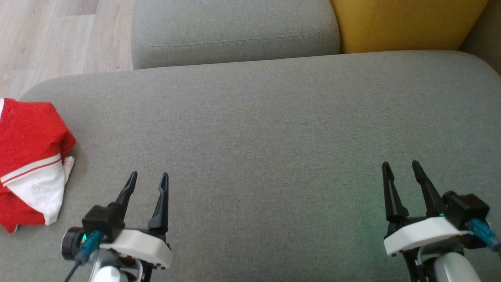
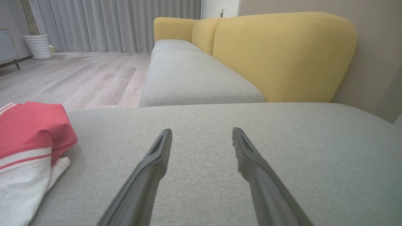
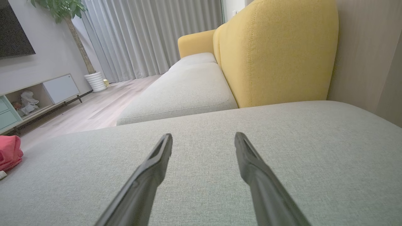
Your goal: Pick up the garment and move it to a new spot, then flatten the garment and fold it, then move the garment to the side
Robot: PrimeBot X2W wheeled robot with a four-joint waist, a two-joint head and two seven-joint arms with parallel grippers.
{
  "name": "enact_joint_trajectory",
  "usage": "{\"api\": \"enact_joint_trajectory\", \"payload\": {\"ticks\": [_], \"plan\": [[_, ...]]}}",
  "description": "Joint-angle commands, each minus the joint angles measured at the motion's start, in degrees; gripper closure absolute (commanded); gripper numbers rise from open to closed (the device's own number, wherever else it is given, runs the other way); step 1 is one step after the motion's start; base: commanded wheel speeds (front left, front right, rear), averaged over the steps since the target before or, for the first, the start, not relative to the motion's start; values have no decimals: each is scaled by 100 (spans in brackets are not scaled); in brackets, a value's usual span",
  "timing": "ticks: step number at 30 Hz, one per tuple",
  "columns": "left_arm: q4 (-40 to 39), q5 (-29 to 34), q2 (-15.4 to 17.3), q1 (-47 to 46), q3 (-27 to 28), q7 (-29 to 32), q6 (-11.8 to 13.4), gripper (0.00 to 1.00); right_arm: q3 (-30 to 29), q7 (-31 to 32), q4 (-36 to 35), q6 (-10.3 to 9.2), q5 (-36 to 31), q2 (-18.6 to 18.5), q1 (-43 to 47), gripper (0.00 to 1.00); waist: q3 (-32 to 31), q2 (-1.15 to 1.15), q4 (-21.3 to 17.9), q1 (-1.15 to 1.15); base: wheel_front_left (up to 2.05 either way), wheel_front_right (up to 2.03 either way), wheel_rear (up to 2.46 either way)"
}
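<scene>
The garment is red with a white panel and white stripes, and it lies folded at the far left of the grey sofa cushion. In the left wrist view the garment sits at the left edge, and in the right wrist view a bit of the garment shows at the far left. My left gripper hovers open over the cushion just right of the garment, with nothing between its fingers. Far to the right, my right gripper is open too and holds nothing. Each wrist view shows its own gripper, left and right, with the fingers spread.
A second grey seat cushion adjoins at the back, with a yellow backrest to its right. Wooden floor lies beyond the cushion's left end. A white planter, curtains and a low cabinet stand across the room.
</scene>
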Motion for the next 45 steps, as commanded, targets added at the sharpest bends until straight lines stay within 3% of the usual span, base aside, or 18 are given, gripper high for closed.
{"api": "enact_joint_trajectory", "payload": {"ticks": [1,17,25,45], "plan": [[-188,146,121,-202,138,-99,64,0,143,-108,-232,38,-148,-4,-134,0,0,0,1,0,0,0,0],[-103,846,28,-136,130,-367,147,0,153,-289,-273,44,-741,72,-93,0,-17,0,-38,0,0,0,0],[58,590,-134,-92,343,-368,79,0,105,-274,-209,44,-463,100,-85,0,-20,0,-33,0,0,0,0],[170,670,-246,-104,487,-368,18,0,64,-265,-191,44,-506,112,-78,0,-10,0,-1,0,0,0,0]]}}
